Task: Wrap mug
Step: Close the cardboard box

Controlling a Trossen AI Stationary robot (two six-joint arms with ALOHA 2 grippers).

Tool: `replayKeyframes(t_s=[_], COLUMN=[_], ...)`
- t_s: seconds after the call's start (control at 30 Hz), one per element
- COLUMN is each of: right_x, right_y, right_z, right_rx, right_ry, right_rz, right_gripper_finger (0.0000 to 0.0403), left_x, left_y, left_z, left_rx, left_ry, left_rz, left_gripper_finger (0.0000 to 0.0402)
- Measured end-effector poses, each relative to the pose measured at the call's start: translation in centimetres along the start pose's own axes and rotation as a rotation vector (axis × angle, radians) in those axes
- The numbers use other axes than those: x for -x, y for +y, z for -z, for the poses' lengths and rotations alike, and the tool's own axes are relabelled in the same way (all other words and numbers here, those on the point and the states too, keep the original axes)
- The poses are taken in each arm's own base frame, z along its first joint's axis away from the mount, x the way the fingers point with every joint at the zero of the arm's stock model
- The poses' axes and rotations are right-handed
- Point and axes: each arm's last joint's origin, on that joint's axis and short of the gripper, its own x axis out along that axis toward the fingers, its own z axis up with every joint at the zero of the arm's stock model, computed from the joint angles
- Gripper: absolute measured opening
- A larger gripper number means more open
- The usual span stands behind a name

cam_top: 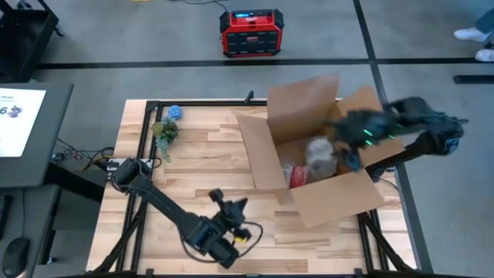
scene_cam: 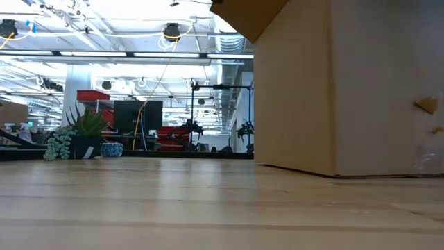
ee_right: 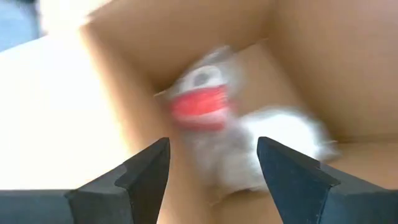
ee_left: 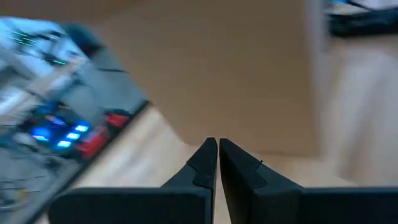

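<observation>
An open cardboard box [cam_top: 340, 197] stands on the right half of the table, flaps up; it also fills the right of the low view [scene_cam: 347, 83]. Inside lie a whitish wrapped bundle with red in it [ee_right: 198, 111] [cam_top: 297, 176] and a second white bundle [cam_top: 320, 152]. The mug itself does not show plainly. My right gripper [cam_top: 349, 153] [ee_right: 211, 168] hangs open over the box's inside, above the bundles. My left gripper [cam_top: 231, 205] [ee_left: 217, 155] is shut with nothing in it near the table's front edge, pointing toward the box [ee_left: 249, 74].
A small potted plant [cam_top: 164, 131] and a blue patterned pot [cam_top: 175, 112] stand at the table's far left corner. A red device [cam_top: 249, 32] sits on the floor beyond the table. Bare tabletop [cam_top: 201, 162] lies left of the box.
</observation>
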Motion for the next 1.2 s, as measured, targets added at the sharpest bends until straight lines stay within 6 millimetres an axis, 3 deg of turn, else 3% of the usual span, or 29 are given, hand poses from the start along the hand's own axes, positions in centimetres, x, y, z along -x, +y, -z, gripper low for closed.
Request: replayKeyframes(t_s=[0.1, 0.3, 0.5, 0.6, 0.77, 0.93, 1.13, 1.2], right_x=[0.7, -0.9, -2.1, -3.3, -5.4, -7.1, -8.8, -9.7], right_y=[2.1, 8.7, 15.2, 17.4, 20.0, 21.2, 20.8, 20.9], right_z=[2.0, 5.2, 8.3, 9.9, 12.8, 15.6, 17.8, 18.2], right_rx=[-0.003, 0.175, 0.184, 0.133, 0.056, -0.02, -0.075, -0.085], right_ry=[-0.001, -0.037, 0.0, 0.069, 0.192, 0.287, 0.353, 0.35], right_rz=[-0.115, -0.317, -0.379, -0.34, -0.22, -0.034, 0.299, 0.32], right_gripper_finger=[0.0234, 0.0234, 0.0234, 0.0227, 0.0204, 0.0178, 0.0148, 0.0139], left_x=[-1.0, -2.7, -7.4, -9.5, -11.7, -12.7, -14.8, -15.4], left_y=[1.4, 5.2, 6.6, 6.8, 6.2, 6.0, 5.1, 4.8], left_z=[-0.8, -4.9, -6.7, -8.0, -9.6, -11.8, -11.3, -11.1], left_rx=[0.003, -0.007, -0.119, -0.128, -0.23, -0.229, -0.268, -0.267], left_ry=[-0.065, -0.126, -0.019, 0.001, -0.044, -0.199, -0.248, -0.25], left_rz=[-0.099, -0.24, -0.266, -0.219, -0.114, 0.104, 0.285, 0.314], left_gripper_finger=[0.0, 0.0, 0.0, 0.0, 0.0, 0.0, 0.0, 0.0])
